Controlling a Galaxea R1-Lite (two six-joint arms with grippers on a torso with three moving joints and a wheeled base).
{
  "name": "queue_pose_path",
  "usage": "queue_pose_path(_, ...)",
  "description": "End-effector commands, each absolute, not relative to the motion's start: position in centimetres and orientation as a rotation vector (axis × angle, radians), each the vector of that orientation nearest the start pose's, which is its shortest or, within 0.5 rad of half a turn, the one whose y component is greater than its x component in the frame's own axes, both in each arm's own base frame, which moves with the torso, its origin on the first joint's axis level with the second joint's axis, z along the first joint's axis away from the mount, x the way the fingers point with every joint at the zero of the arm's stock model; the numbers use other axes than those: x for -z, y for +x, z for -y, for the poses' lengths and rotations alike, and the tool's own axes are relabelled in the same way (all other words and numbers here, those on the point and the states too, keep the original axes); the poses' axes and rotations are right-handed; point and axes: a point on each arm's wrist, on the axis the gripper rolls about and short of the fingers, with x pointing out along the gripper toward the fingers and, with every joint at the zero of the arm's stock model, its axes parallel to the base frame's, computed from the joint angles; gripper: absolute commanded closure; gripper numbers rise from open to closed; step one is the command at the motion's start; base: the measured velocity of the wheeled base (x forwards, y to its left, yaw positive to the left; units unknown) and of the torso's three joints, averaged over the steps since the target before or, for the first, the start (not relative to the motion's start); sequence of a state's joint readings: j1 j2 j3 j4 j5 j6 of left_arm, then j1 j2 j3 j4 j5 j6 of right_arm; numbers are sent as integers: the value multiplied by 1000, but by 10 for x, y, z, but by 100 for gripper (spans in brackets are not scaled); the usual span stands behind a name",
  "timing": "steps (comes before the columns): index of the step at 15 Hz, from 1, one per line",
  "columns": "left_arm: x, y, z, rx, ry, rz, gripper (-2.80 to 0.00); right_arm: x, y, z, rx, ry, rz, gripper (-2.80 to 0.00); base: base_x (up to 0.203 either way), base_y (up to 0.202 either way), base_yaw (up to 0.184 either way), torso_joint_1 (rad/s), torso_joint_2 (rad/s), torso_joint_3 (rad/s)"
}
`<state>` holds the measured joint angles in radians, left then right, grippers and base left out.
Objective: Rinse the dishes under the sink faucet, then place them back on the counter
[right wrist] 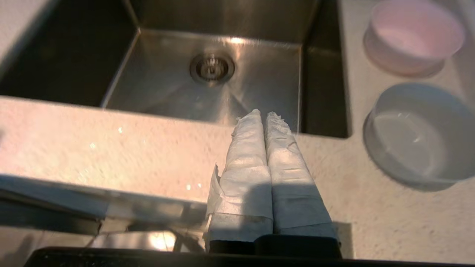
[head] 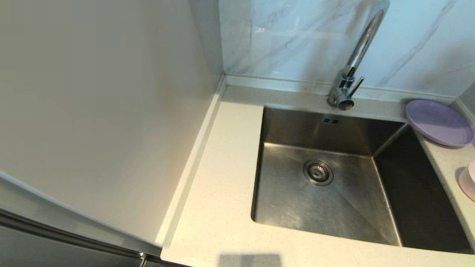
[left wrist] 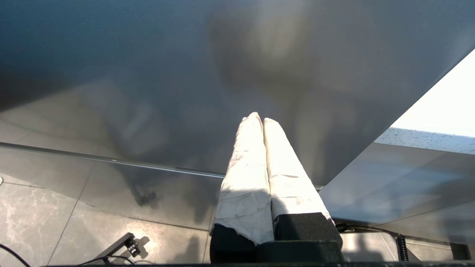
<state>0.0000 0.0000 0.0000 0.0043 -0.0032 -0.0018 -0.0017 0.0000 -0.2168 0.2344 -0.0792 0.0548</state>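
Note:
The steel sink (head: 285,200) holds nothing; its drain strainer (head: 318,172) shows in the middle. The chrome faucet (head: 350,74) stands behind it. A lilac plate (head: 439,122) rests on the counter (head: 219,185) at the sink's far right corner, and a pale pink bowl (head: 468,180) sits nearer on the right strip. In the right wrist view the pink bowl (right wrist: 413,35) and a grey-white bowl (right wrist: 419,135) stand side by side. My right gripper (right wrist: 264,115) is shut and empty over the counter's front edge. My left gripper (left wrist: 260,119) is shut and empty, low beside a grey cabinet front.
A plain white wall panel (head: 104,92) rises along the counter's left side. The marble-veined wall (head: 297,37) stands behind the faucet. Floor tiles (left wrist: 74,222) and a cable show under the left gripper. Neither arm shows in the head view.

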Motion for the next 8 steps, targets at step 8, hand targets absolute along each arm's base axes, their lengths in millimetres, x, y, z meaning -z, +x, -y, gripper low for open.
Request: queue_pose_path(8,-75,-23,0,3,-2,-5,0,-77,-23,1,34,-136,9,0,0,0,0,0,0,0)
